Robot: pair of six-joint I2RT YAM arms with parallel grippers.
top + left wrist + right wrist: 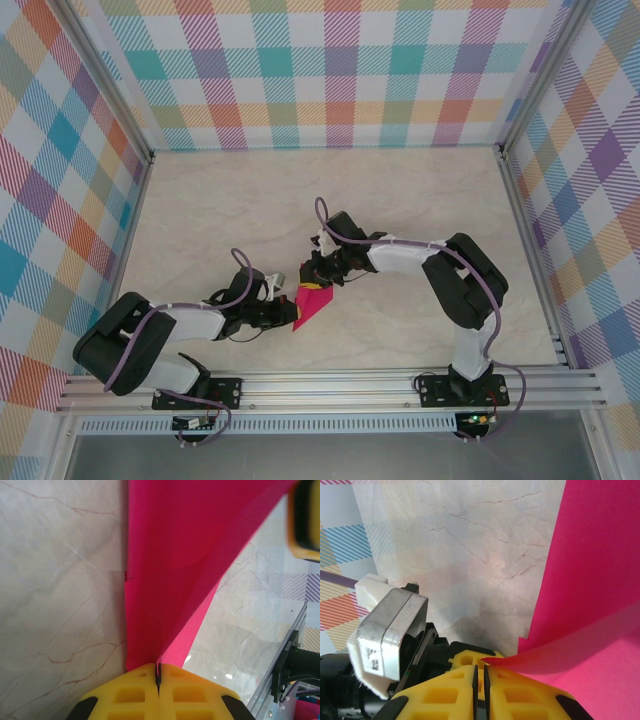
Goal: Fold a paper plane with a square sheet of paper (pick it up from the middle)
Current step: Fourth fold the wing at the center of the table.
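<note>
The square sheet of paper [312, 305] is magenta-pink and folded into a smaller pointed shape, held by my left gripper at the table's near middle. My left gripper [288, 313] comes in from the left. In the left wrist view its yellow fingertips [158, 672] are shut on the sheet's near edge, and the paper [170, 555] rises away from them. My right gripper [318, 278] sits at the sheet's far tip. In the right wrist view its jaws [480, 670] are closed to a thin slit with nothing between them.
A marbled tabletop [400, 200] is walled by plaid panels on three sides. An aluminium rail [350, 385] runs along the near edge. The left arm's grey wrist block [385, 635] sits close beside the right fingers.
</note>
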